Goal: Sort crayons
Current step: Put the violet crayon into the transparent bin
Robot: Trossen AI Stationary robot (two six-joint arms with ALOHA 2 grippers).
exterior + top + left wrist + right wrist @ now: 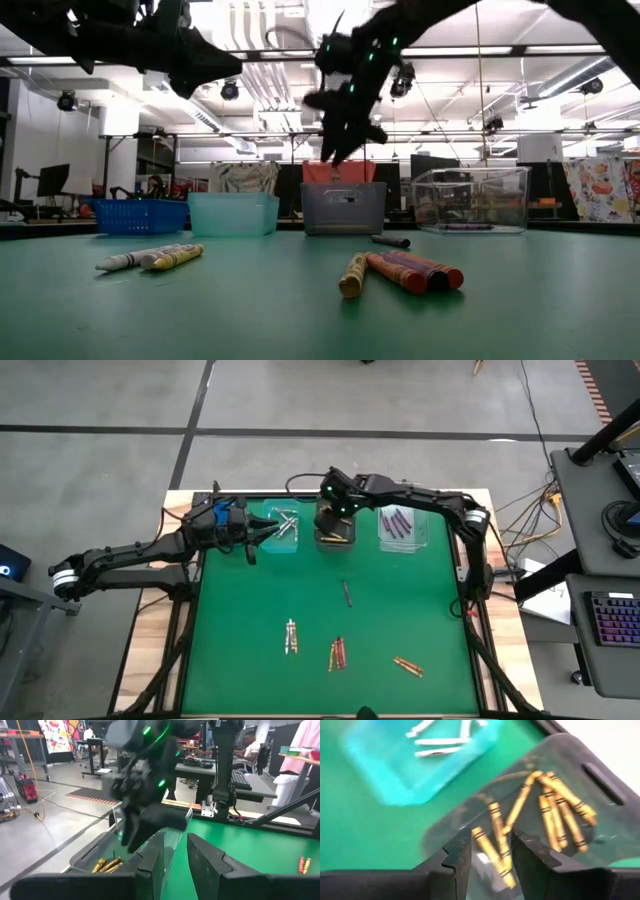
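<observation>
My right gripper (335, 518) (492, 852) hangs open, pointing steeply down over the grey bin (322, 538) (600, 785), with nothing between its fingers. Several gold crayons (560, 815) lie on that bin's floor. My left gripper (253, 535) (175, 857) is held level just left of the teal bin (283, 525), open and holding nothing. Silver crayons (442, 742) lie in the teal bin. Loose crayons lie flat on the green mat: a dark one (347, 594), a group of two silver and one yellow, a red-orange cluster (338, 653) and a gold pair (407, 666).
A clear bin (403, 527) with purple crayons stands right of the grey one, and a blue bin (140, 215) stands at the far left of the row. The bins line the mat's far edge. Bare mat (240, 620) lies between the loose crayons and the left edge.
</observation>
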